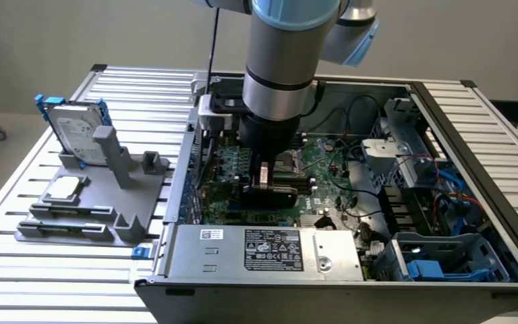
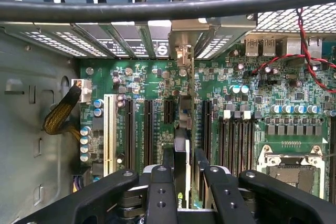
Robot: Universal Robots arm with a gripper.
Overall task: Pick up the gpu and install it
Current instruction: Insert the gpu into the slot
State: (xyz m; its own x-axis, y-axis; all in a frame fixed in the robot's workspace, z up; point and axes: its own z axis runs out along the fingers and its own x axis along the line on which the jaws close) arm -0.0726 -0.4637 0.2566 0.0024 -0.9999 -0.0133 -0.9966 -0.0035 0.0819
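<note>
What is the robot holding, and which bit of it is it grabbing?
The gripper holds the gpu, its fingers pinching the card's two flat faces at the edge nearest the wrist, over the motherboard.

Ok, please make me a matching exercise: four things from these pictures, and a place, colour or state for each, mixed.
1 gpu
2 hard drive
3 power supply
4 twisted wires

A red and black
B held in the hand
C standing on the grey holder
D bears a printed label

Pairs: 1-B, 2-C, 3-D, 4-A
</note>
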